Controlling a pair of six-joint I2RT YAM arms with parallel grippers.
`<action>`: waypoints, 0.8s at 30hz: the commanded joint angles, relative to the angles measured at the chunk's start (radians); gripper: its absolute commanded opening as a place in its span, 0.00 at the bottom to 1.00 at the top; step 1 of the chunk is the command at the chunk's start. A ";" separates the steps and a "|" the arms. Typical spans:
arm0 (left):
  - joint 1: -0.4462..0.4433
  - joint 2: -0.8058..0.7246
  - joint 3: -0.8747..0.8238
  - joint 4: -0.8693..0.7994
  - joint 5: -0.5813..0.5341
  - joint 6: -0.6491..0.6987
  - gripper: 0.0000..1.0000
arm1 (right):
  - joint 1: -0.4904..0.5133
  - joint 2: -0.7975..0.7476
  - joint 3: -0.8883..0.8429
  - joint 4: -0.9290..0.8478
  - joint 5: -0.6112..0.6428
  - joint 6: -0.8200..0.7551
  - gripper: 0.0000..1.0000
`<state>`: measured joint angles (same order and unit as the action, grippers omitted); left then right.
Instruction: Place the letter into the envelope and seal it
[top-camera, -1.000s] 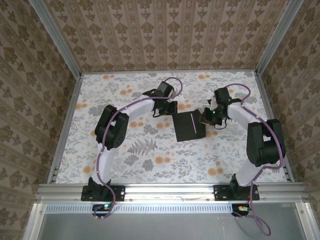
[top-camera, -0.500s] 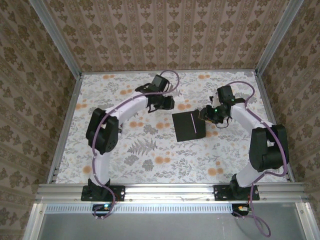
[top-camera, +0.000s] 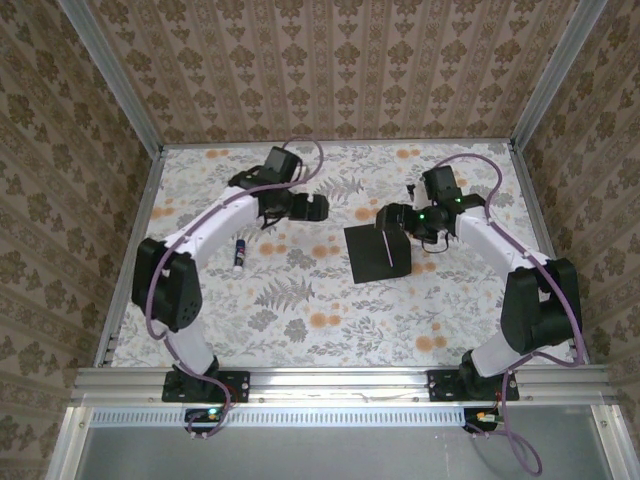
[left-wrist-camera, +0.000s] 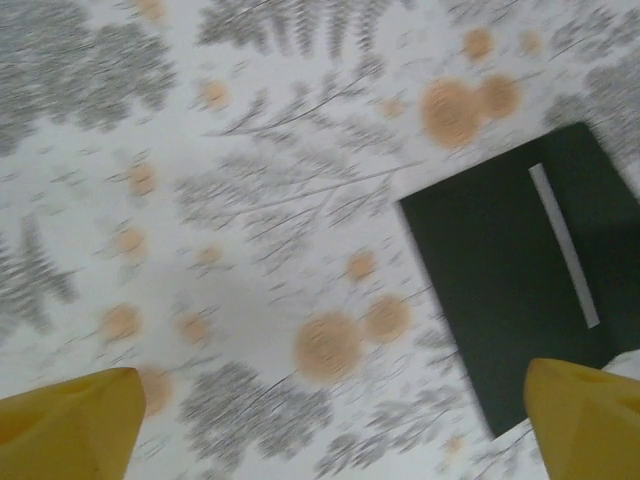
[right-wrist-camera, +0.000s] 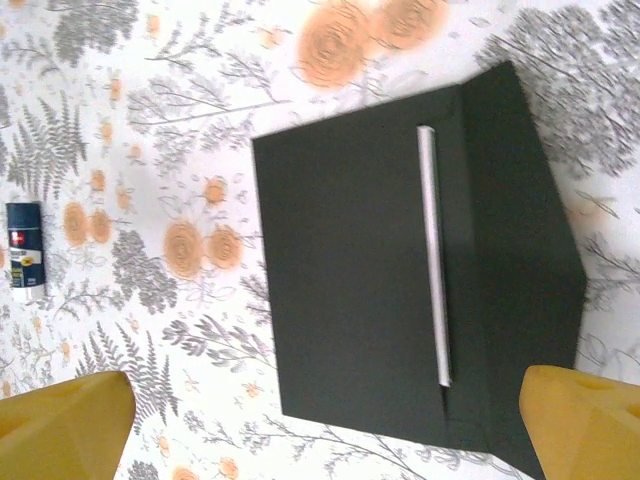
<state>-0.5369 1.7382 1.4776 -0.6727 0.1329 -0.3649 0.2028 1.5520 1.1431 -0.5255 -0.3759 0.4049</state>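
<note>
The black envelope lies flat mid-table with its flap open. Along the pocket mouth runs a thin white strip, the edge of the letter; the rest of it is hidden inside. My left gripper hovers open to the left of the envelope, its yellow fingertips wide apart over bare cloth. Over the envelope's far edge my right gripper is open too. Its fingertips straddle the envelope from above with nothing between them.
A small white-and-blue tube lies on the floral tablecloth left of the envelope, also at the left edge of the right wrist view as the tube. Metal rails and patterned walls bound the table.
Both grippers have opened. The left arm has swung left, away from the envelope, uncovering the tube. The right gripper has risen over the envelope's far edge.
</note>
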 joint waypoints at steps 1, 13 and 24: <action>0.048 -0.096 -0.048 -0.123 -0.069 0.034 1.00 | 0.029 -0.017 0.047 0.014 0.031 0.024 1.00; 0.237 -0.242 -0.215 -0.271 -0.161 0.054 1.00 | 0.105 0.034 0.090 0.061 0.028 0.059 1.00; 0.289 -0.163 -0.288 -0.220 -0.177 0.028 0.98 | 0.145 0.037 0.064 0.107 0.021 0.101 1.00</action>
<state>-0.2554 1.5352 1.2106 -0.8997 -0.0277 -0.3286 0.3244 1.5784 1.2053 -0.4526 -0.3687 0.4751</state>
